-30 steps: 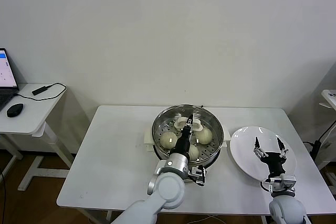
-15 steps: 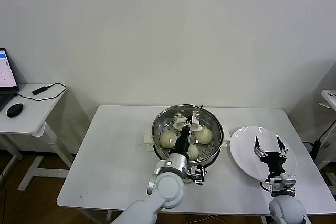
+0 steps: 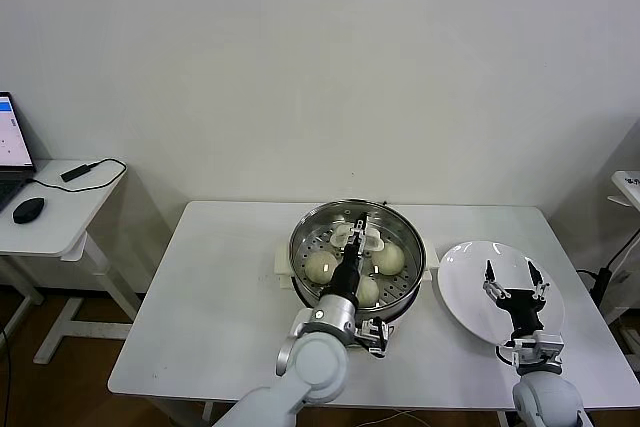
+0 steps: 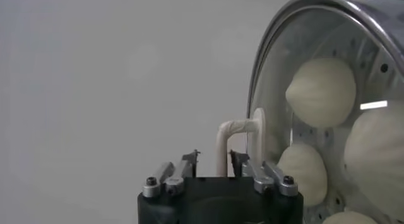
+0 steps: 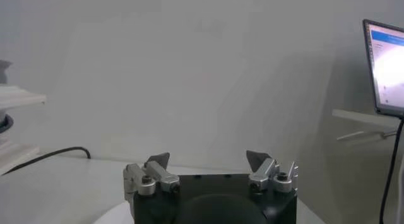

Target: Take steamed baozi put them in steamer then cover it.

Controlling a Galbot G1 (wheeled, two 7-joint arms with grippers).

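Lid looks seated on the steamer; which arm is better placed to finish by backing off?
Left. The left gripper sits at the cover's handle over the steamer, fingers open around it. The right gripper hovers open above the white plate.

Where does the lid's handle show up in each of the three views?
Head view: the handle sits over the steamer, toward its back, at the left gripper.
Left wrist view: the handle stands between that gripper's parted fingers, against the lid.
Right wrist view: not in it.
Shared landmark: the baozi under the lid.
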